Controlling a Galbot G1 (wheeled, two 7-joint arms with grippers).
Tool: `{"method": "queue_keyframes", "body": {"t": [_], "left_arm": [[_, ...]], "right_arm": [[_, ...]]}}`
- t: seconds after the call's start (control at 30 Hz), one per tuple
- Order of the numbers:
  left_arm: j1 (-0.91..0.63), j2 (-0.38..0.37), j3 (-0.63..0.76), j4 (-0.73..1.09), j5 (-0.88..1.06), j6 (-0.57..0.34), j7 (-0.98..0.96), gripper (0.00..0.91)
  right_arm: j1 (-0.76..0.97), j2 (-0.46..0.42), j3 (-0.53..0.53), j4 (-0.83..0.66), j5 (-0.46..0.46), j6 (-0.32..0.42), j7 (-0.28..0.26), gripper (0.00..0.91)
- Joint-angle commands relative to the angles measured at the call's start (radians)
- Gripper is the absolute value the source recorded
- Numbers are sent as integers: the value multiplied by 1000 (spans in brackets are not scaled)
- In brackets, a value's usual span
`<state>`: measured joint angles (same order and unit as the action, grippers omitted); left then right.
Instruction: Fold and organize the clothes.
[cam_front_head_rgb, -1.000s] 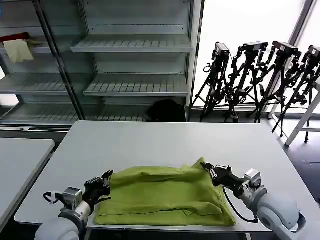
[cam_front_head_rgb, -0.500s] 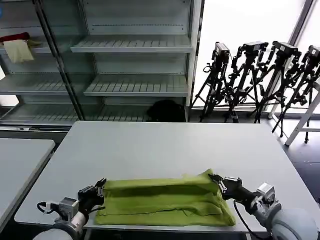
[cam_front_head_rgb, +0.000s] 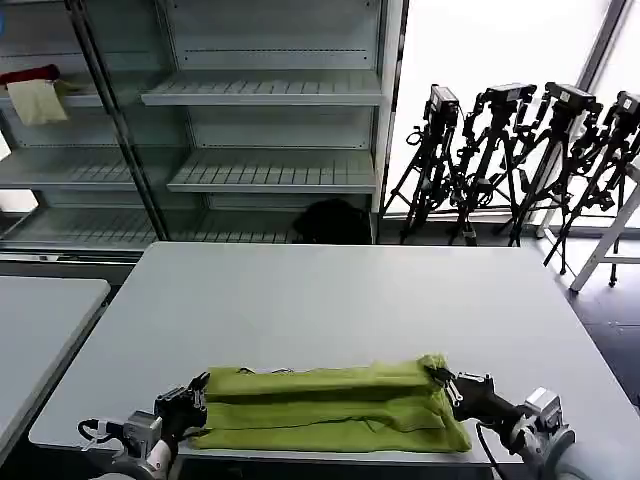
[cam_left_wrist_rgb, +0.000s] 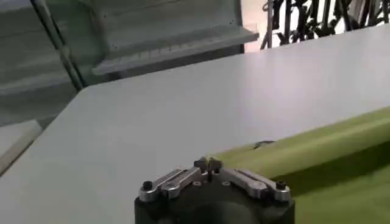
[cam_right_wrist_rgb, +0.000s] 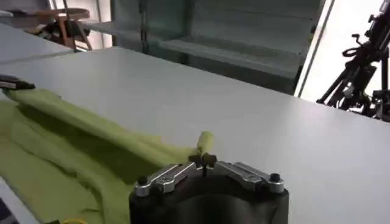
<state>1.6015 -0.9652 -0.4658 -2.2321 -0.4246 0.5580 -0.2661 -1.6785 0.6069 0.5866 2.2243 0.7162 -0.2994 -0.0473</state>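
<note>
Lime-green T-shirt (cam_front_head_rgb: 330, 405) lies folded into a long band.

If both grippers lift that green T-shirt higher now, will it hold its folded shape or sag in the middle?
Likely sag: the T-shirt is soft, wrinkled fabric, draped between the left gripper and the right gripper, each shut on an end of its far edge. It looks light, so lifting should be easy. The loose layers on the table could slide apart if dragged.
</note>
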Motion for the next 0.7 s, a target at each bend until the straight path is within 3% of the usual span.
{"method": "queue_keyframes", "body": {"t": [0.03,0.07,0.1,0.13,0.2,0.33,0.37,0.47,0.5,0.53,0.7], "left_arm": [[17,-6,12,8,45,-12,-7,222],[20,-8,18,8,48,-14,-11,363],[25,-13,24,9,56,-21,-14,705],[26,-15,29,9,59,-25,-17,836],[29,-25,42,13,65,-36,-29,856],[45,-24,56,24,93,-81,-19,846],[48,-25,59,33,107,-93,-17,846],[52,-25,61,46,155,-112,-9,846],[55,-24,60,51,170,-119,-6,846],[57,-21,58,51,176,-122,-4,846],[84,-3,41,12,224,-127,4,867]], "right_arm": [[-84,32,4,9,-19,32,77,0],[-84,40,-9,6,-23,40,94,0],[-80,60,-39,1,-36,59,154,10],[-77,68,-51,1,-39,61,187,131],[-61,95,-105,-5,-40,64,263,212],[-38,132,-155,-32,-55,81,341,232],[-36,140,-172,-35,-61,83,374,494],[-39,166,-223,-35,-97,93,458,494],[-41,172,-240,-30,-108,100,501,907],[-43,175,-247,-29,-113,101,506,907],[-35,214,-277,39,-114,76,650,907]]}}
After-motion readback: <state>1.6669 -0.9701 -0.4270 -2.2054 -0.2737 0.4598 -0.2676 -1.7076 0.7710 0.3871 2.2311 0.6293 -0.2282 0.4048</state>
